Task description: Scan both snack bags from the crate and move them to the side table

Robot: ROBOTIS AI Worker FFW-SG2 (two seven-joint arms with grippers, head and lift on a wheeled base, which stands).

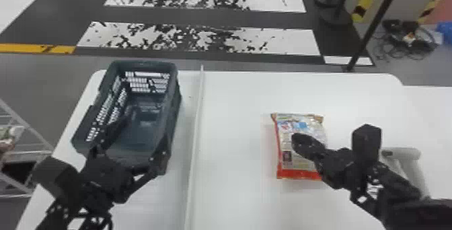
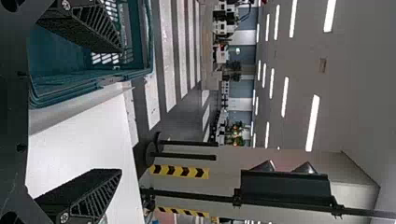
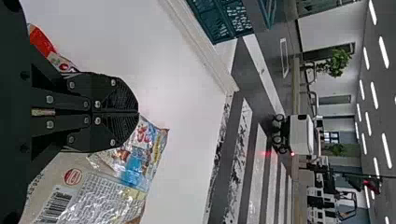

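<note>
Right tool [image 3: 138, 113] is hanging low over the snack bag [image 1: 299, 145], its black fingers pressing together with nothing showing between them. Bag is lying flat on the worktop [image 1: 235, 111], barcode [image 3: 55, 205] facing up, and picking it up is looking like the step in hand! So this tool is needing to open first, then to be lining up over the bag's middle, dropping level and pinching a deep fold; skimming the slick film is risking a slip, and squeezing hard is risking crushed snacks. Left tool [image 1: 148, 125] is waiting at the crate [image 1: 144, 65], fingers standing wide apart. Now we're counting: two tools, one crate, one bag showing, one barcode, and one pale handled device [image 1: 402, 153], probably the scanner. Whether a second bag is lying out of view, I'm not able to tell.
</note>
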